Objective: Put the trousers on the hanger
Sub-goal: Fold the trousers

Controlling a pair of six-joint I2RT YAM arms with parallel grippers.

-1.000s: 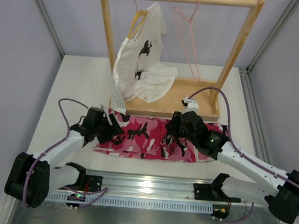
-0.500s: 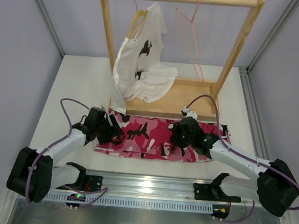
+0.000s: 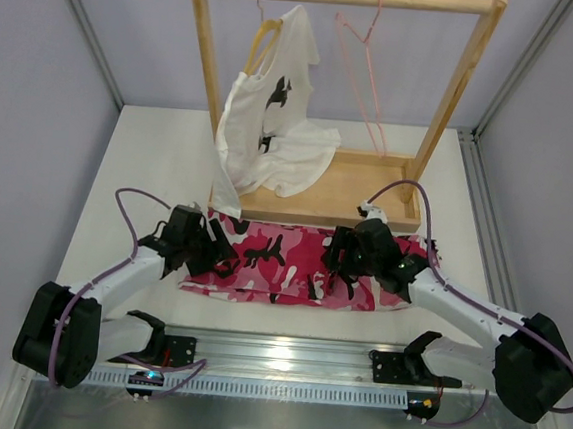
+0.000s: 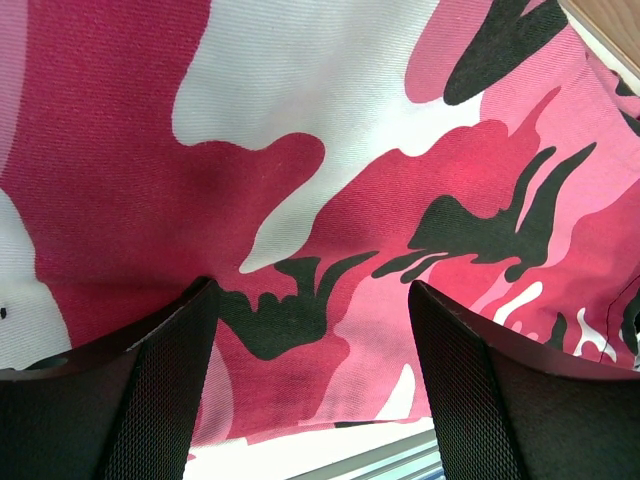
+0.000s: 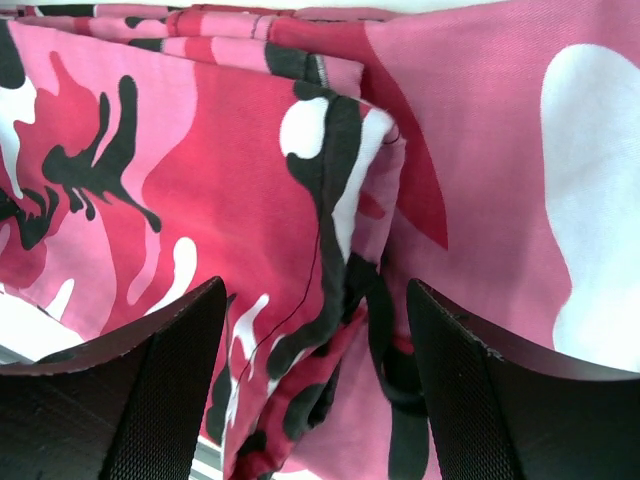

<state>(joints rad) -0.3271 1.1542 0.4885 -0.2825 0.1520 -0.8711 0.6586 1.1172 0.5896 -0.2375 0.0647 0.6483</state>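
The trousers (image 3: pixel 282 262), in pink, white and black camouflage, lie folded flat on the table in front of the rack. The hanger (image 3: pixel 364 71), thin pink wire, hangs empty from the rack's top bar at the right. My left gripper (image 3: pixel 224 259) sits low over the trousers' left end, open, with flat cloth (image 4: pixel 330 180) between its fingers (image 4: pixel 150 390). My right gripper (image 3: pixel 333 277) is open over the right part, its fingers (image 5: pixel 470 400) straddling a raised fold (image 5: pixel 340 200) of the trousers without closing on it.
A wooden rack (image 3: pixel 457 99) stands behind the trousers, its base board (image 3: pixel 368 197) close to their far edge. A white T-shirt (image 3: pixel 274 133) with a black print hangs on a wooden hanger at the rack's left. A metal rail (image 3: pixel 274 354) runs along the table's near edge.
The right gripper's jaws have opened wide and let go of the bunched fold, and its arm has shifted slightly right. The left arm has not moved.
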